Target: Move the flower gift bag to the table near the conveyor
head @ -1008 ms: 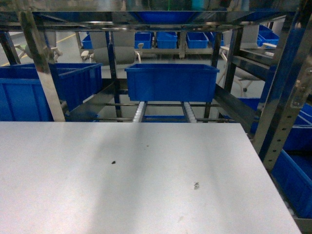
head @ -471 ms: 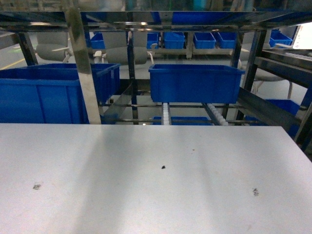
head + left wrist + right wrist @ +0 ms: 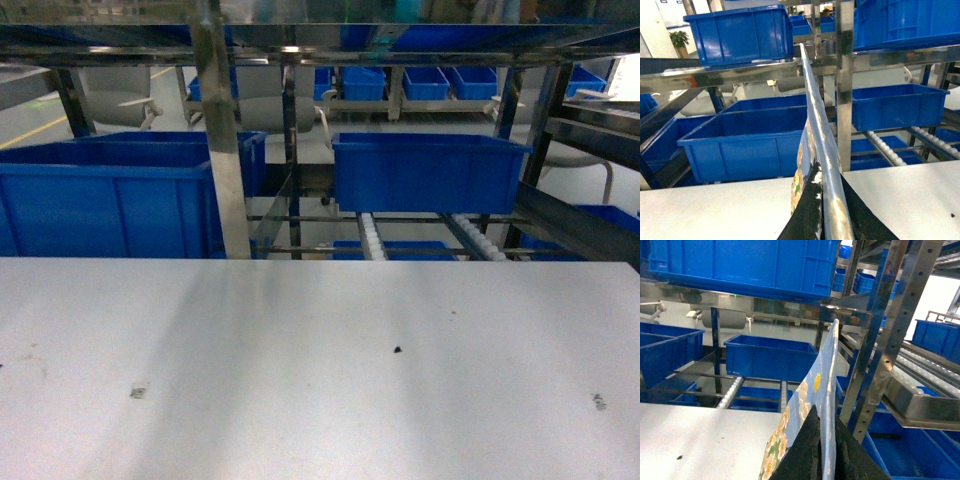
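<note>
We see, from the head camera, a wide pale grey tabletop, the table (image 3: 320,370), filling the lower half of the view, bare except for a few dark specks. Behind the table's far edge stands the conveyor (image 3: 372,236), a shiny steel rack with sloping tracks of small white rollers. A blue bin (image 3: 428,172) sits on those tracks, and a larger blue bin (image 3: 110,200) sits to the left of it. Neither arm nor the bag shows in this view.

In the left wrist view, the left gripper (image 3: 827,212) has its dark jaws pressed together on the thin edge of the flower gift bag (image 3: 816,145), which rises edge-on in front of the rack. In the right wrist view, the right gripper (image 3: 825,452) likewise pinches an edge of the bag, whose pale blue side with yellow and white blossoms faces left. So both grippers hold the bag up, above the near part of the table and short of the conveyor; we cannot tell whether its base touches the tabletop.

We judge the carrying part still under way, though the table beside the conveyor lies directly ahead. What is left, as far as we can see, is finishing the move to the left, lowering the bag onto the table, releasing both grips, and drawing the arms away.
</note>
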{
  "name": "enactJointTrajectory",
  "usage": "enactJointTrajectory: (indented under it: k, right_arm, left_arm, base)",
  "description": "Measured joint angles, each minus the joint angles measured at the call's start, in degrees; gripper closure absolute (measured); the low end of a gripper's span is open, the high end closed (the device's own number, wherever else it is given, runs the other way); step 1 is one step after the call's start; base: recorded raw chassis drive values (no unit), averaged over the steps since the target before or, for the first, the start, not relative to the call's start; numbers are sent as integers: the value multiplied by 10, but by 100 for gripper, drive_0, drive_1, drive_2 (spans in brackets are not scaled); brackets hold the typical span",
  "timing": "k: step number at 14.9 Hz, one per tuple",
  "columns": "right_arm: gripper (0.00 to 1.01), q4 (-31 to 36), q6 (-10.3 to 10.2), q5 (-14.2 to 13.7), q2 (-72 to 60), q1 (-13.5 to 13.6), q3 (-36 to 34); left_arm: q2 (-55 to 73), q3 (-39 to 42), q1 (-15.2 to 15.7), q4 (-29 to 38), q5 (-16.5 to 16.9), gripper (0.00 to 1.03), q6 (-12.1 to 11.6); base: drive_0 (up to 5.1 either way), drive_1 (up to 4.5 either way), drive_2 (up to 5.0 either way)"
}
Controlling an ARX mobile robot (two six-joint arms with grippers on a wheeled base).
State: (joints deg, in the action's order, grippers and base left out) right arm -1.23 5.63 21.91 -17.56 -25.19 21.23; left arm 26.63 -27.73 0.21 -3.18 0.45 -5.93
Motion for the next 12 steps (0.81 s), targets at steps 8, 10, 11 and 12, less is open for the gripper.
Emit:
enactJointTrajectory:
  k: [8, 10, 11, 12]
  right_arm:
    - [98, 0, 0, 0, 1, 0, 0]
    - [98, 0, 0, 0, -2, 0, 0]
    - [98, 0, 0, 0, -1, 0, 0]
    - [98, -1, 0, 0, -1, 0, 0]
  left_arm:
    - [0, 0, 0, 0, 0, 101, 0]
    - [0, 0, 0, 0, 0, 101, 0]
    - [0, 0, 0, 1, 0, 101, 0]
    - [0, 0, 0, 1, 0, 101, 0]
  base:
    - [-455, 397, 75]
    - [-433, 429, 50]
    - [-433, 427, 43]
    - [9, 124, -106]
